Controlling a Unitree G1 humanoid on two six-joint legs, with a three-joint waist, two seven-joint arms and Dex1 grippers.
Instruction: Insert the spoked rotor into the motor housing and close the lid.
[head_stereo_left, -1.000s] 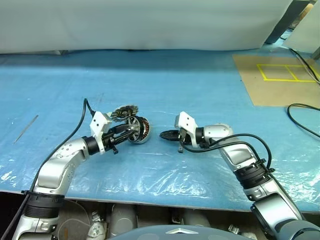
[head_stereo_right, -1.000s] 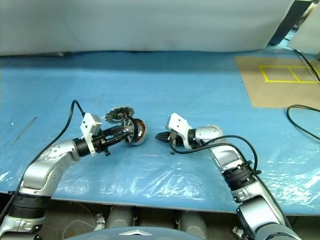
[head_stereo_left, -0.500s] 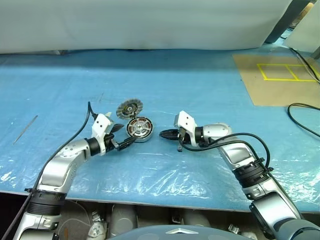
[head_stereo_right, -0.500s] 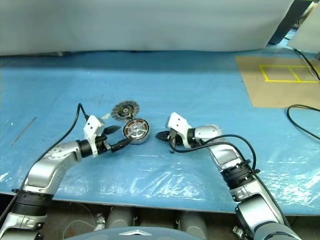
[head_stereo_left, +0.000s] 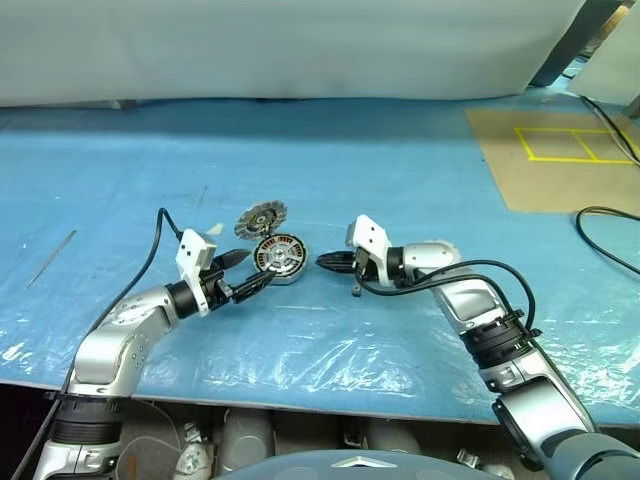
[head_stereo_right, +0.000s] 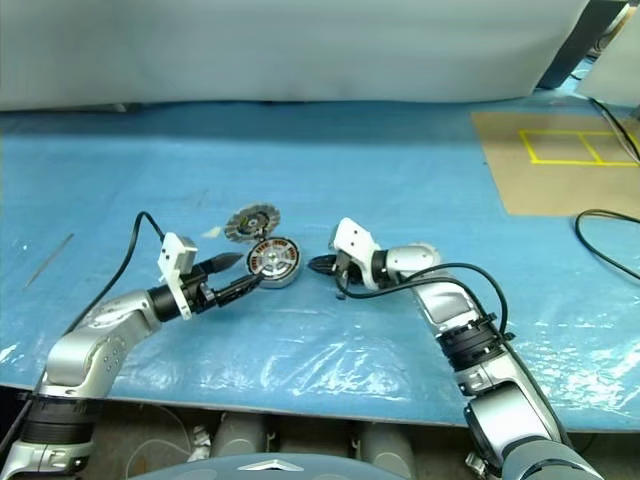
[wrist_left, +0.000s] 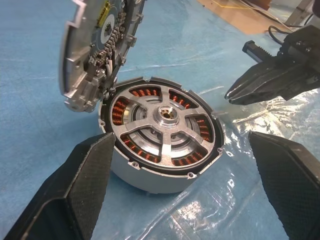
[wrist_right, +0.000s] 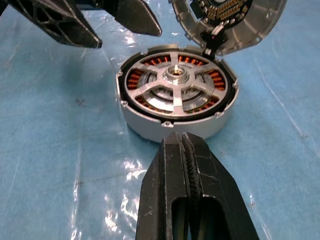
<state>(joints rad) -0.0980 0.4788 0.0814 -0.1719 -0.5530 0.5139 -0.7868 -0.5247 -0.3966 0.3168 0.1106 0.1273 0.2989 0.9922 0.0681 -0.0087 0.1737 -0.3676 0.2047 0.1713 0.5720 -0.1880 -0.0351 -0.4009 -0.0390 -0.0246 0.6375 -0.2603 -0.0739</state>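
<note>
The spoked rotor (wrist_left: 162, 131) sits seated inside the motor housing (head_stereo_left: 278, 257), silver spokes and hub ringed by copper windings. The lid (head_stereo_left: 260, 217) leans tilted against the housing's rim at about eleven o'clock (finned face showing). The left gripper (head_stereo_left: 246, 275) stands spread wide at eight o'clock, touching nothing. The right gripper (head_stereo_left: 330, 261), pressed together, points in from three o'clock. Bare blue table sheet (head_stereo_left: 330, 160) surrounds them.
</note>
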